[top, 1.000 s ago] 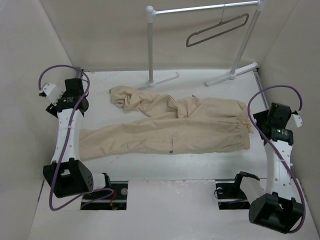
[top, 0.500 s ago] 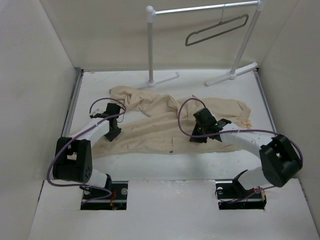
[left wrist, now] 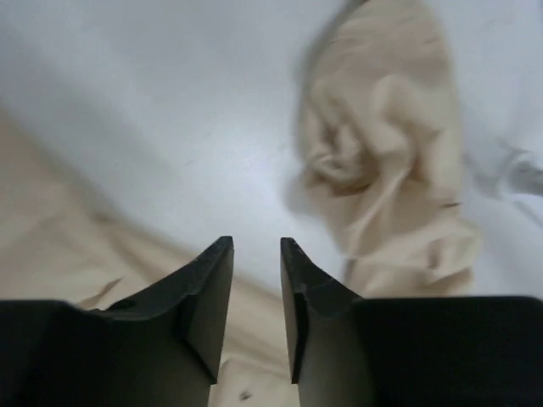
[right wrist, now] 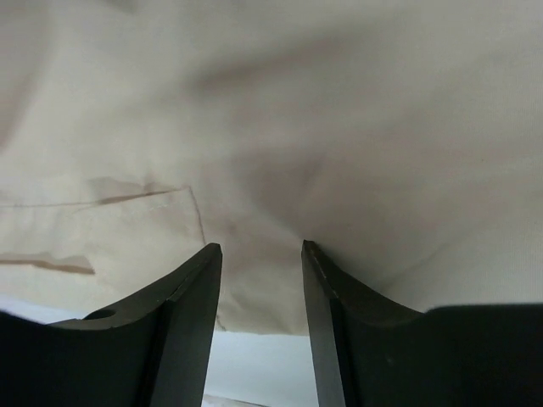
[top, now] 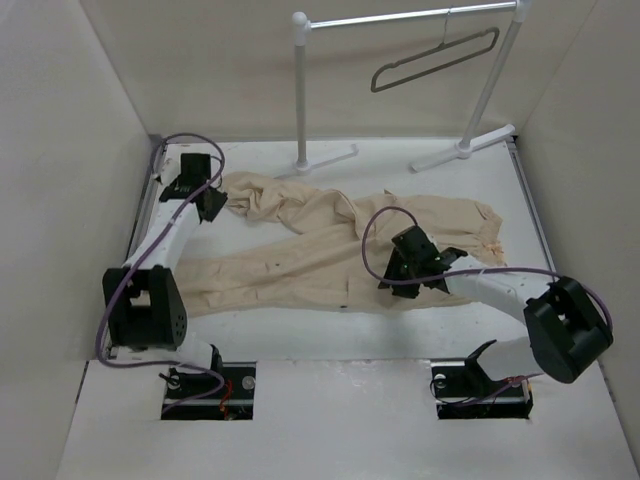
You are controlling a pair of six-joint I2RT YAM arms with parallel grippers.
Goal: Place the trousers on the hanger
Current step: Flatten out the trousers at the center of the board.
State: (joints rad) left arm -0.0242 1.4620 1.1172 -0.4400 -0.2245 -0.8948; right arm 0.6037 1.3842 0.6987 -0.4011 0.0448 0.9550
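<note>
Your left claw (left wrist: 256, 254): narrow gap, empty, by the trousers (top: 320, 255) at far left. Your right claw (right wrist: 261, 254): half open, empty, over their near edge.

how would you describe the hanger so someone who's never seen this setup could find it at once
At the far end of the table stands a white rack on two feet. The hanger hangs from its top bar, toward the right. It is a thin grey triangle outline, tilted and bare, unlike the thick white poles beside it.
</note>
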